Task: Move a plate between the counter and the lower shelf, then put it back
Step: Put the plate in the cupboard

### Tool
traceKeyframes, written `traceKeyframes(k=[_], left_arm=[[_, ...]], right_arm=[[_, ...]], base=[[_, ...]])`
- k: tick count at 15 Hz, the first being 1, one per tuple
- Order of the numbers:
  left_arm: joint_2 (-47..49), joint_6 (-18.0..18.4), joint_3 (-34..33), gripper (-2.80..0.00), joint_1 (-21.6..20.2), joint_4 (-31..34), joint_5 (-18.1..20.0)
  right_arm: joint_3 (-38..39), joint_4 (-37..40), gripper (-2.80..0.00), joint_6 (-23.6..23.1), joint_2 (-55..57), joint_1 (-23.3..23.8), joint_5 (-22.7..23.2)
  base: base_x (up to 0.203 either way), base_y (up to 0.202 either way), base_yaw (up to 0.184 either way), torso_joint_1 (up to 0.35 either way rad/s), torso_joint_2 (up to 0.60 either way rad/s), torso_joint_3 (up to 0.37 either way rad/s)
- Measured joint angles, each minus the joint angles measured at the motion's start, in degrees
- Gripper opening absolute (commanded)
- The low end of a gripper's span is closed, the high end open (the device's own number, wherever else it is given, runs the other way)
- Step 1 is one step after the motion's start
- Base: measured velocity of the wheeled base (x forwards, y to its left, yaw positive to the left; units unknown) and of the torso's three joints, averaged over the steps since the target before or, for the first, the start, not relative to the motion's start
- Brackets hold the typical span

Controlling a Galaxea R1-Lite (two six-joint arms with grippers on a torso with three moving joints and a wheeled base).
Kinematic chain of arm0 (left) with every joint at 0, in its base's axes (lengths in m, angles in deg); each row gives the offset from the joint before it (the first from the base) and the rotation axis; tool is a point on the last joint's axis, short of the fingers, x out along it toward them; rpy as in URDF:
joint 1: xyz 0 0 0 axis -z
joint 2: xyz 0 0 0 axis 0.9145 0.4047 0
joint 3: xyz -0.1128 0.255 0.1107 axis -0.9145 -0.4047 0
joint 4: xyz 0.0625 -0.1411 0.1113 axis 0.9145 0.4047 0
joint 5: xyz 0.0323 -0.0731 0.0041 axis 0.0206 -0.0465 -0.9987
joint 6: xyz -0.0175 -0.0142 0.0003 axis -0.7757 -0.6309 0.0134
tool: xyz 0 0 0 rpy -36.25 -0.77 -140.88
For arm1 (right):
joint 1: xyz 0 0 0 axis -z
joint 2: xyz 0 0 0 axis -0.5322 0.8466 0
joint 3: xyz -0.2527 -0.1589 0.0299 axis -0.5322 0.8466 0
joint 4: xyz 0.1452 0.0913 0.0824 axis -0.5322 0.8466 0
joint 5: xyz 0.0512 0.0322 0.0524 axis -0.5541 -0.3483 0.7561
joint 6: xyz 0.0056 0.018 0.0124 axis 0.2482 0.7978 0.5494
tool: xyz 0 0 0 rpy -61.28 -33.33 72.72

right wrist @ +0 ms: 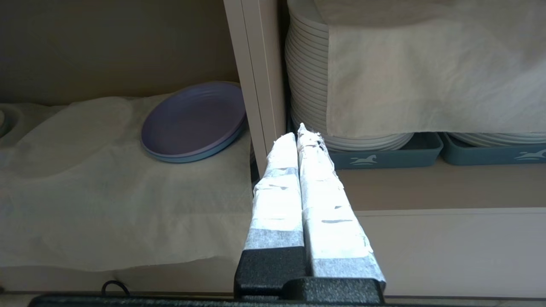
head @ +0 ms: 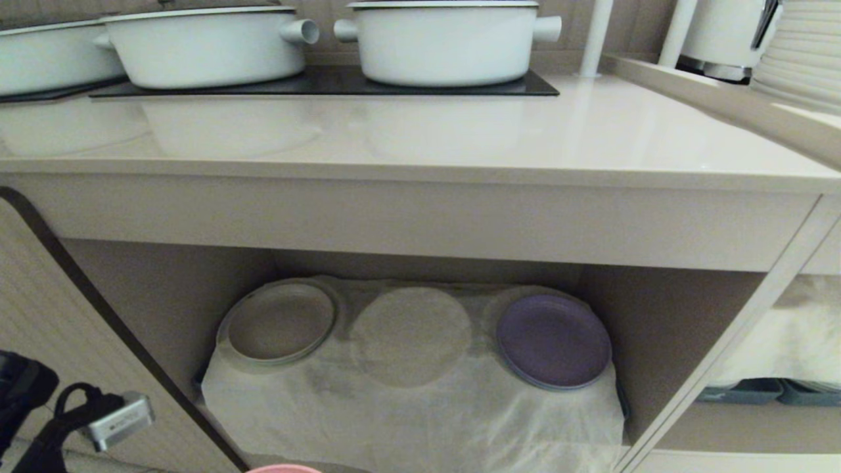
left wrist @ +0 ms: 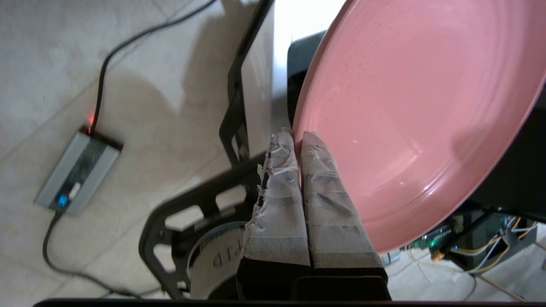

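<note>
My left claw (left wrist: 298,140) pinches the rim of the round, glossy pink plate (left wrist: 409,111), low before the cloth-lined lower shelf (head: 407,407), ready to slide in; my right claw (right wrist: 300,136) hangs shut, empty.

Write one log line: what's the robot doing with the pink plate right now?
left gripper: shut on pink plate rim, held low | right gripper: shut, empty, parked | shelf cloth: middle spot bare, between beige plate and purple plate
</note>
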Motion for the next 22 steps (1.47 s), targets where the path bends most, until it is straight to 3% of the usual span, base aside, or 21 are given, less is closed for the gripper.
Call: traceKeyframes(k=[3,19,22], left_arm=[[0.4,-1.2,-1.2,-2.8,0.0,-4.2,0.5],[9.6,-1.6,-1.5,-2.8,1.0,-13.6,2.0],[12.2,-4.3,-1.5,-2.8,3.1,-17.1,2.0]], right_arm=[[0.0,0.0,-2.8,0.0,0.0,0.0,0.0],[0.0,0.0,-2.8,0.0,0.0,0.0,0.0],[0.0,0.0,-2.8,0.0,0.0,0.0,0.0]], base=[[0.0,0.0,0.0,0.0,0.0,0.0],[0.0,0.0,0.0,0.0,0.0,0.0],[0.0,0.0,0.0,0.0,0.0,0.0]])
